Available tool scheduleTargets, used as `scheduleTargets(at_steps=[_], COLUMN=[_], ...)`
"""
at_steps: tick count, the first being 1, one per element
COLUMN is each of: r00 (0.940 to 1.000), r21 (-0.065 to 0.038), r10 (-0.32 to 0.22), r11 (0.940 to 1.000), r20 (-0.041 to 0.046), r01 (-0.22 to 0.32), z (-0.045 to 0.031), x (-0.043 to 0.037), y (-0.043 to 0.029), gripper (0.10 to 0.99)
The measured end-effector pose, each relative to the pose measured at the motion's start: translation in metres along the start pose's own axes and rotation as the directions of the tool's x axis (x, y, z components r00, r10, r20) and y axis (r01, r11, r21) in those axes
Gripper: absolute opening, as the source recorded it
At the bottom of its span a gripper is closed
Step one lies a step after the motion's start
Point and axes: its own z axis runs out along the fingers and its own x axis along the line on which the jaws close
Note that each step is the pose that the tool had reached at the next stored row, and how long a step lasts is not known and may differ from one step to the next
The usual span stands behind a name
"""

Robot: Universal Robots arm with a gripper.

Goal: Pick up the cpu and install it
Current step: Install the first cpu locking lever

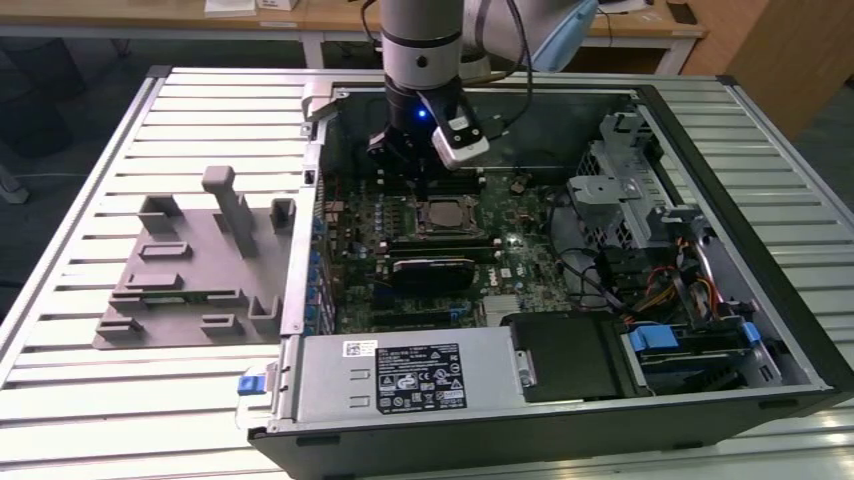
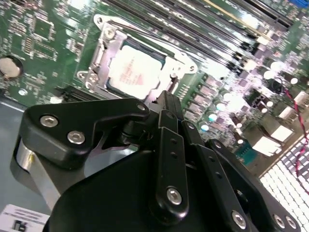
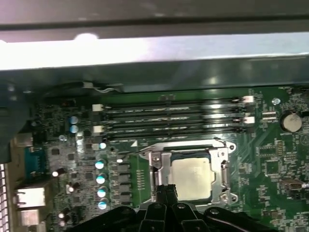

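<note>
Down in the socket [image 3: 225, 166] on the green board [image 3: 270, 159], the cpu [image 3: 192, 178] was seen lying flat, with its shiny silver top turned up. It was ringed by the socket's metal frame [image 2: 99, 55] in both wrist views. Long black memory slots [image 3: 174, 118] were lined up side by side just beside the socket. A round silver battery [image 3: 291, 122] was set on the board, well apart from the cpu.

The tool [image 3: 165, 189] was held over the edge of the socket, just beside the cpu. Its two thin fingers [image 2: 169, 104] were pressed close together, and nothing was held between them. Whether the tips were touching the frame could not be told.

In the exterior view, the cpu [image 1: 441, 213] was seen near the middle of the board. The arm [image 1: 424, 40] was pointed straight down into the open computer case [image 1: 694, 180]. A black graphics card [image 1: 430, 272] was placed just beside the socket, on the side nearer the camera. A silver power box [image 1: 400, 375] was fixed along the near wall of the case. The case was laid on a slatted desk [image 1: 120, 410]. A grey plastic holder [image 1: 174, 285] with blocks on it was set on the desk at the exterior view's left of the case, well apart from the tool.
</note>
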Motion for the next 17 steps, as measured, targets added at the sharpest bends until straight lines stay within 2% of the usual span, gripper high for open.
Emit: scheduleTargets(at_steps=[7,17], r00=[1.0000,1.0000], r21=[0.000,0.000], r10=[0.000,0.000], r11=[1.0000,1.0000], r20=[0.0016,0.0023], r01=[0.000,0.000], z=[-0.0006,-0.0113], x=[0.0138,0.0139], y=[-0.0008,-0.0009], gripper=[0.106,0.106])
